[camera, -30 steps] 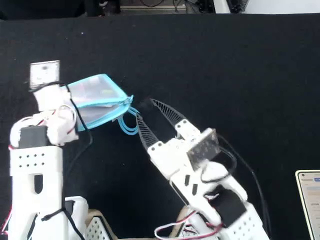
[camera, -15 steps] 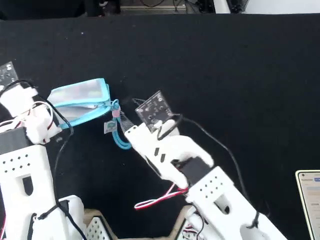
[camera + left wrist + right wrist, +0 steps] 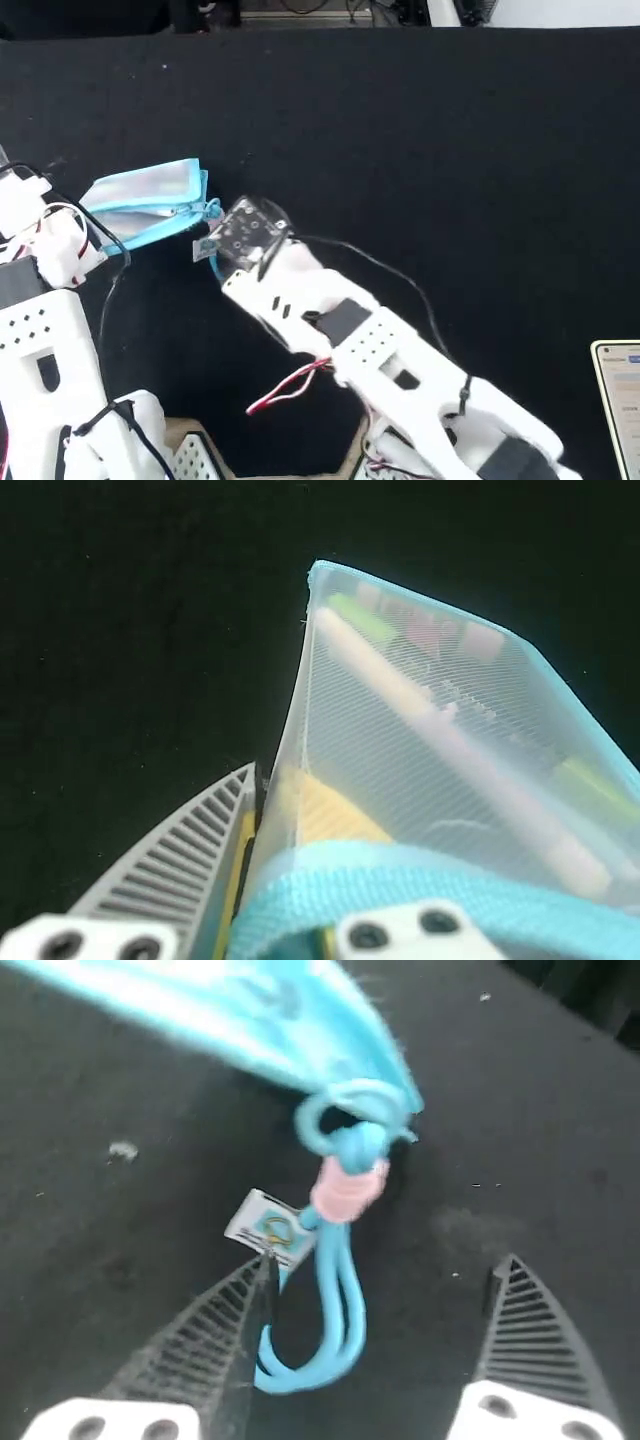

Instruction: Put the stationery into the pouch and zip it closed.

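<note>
Left wrist view: translucent mesh pouch with light-blue trim, long pale pen inside. Left gripper clamped on the pouch's trimmed edge. High view: pouch sits at the left of the black cloth table. Light-blue cord loop with pink bead and small tag hangs off the pouch corner, between the wide-spread fingers of the right gripper; contact unclear.

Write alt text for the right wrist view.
The open right gripper straddles a blue cord loop tied to the corner of the light-blue pouch. A pink bead and small tag sit on the cord, against the black table.
</note>
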Controlling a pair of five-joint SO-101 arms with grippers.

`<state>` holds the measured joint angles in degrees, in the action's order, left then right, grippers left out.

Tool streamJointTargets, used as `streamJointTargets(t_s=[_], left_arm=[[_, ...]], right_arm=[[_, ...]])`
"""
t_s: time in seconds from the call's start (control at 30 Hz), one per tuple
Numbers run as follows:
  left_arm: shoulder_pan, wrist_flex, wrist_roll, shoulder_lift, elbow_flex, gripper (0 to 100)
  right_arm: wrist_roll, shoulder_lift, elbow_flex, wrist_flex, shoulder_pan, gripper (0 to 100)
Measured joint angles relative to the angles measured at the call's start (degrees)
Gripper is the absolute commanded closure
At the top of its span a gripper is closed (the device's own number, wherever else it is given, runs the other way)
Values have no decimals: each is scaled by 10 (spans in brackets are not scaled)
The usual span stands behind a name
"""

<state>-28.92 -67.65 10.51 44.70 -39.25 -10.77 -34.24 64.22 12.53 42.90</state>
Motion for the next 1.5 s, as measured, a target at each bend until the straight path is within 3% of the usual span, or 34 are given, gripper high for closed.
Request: streamJointTargets(t_s=[0.13,0.5,0.73,0.83,0.97,1.03,1.5], left_arm=[[0,0,0,0,0,970],[0,0,0,-1,0,970],[0,0,0,-1,0,970],[0,0,0,-1,0,970],[0,0,0,-1,0,970],[0,0,0,-1,0,970],[0,0,1,-1,-1,970]], right_arm=[[0,17,-14,-11,24,677],[0,22,2,-160,24,677],[-3,22,5,-171,24,679],[-4,22,5,-171,24,768],[-6,22,5,-171,24,995],[-6,22,5,-171,23,960],[-7,22,4,-172,-22,988]])
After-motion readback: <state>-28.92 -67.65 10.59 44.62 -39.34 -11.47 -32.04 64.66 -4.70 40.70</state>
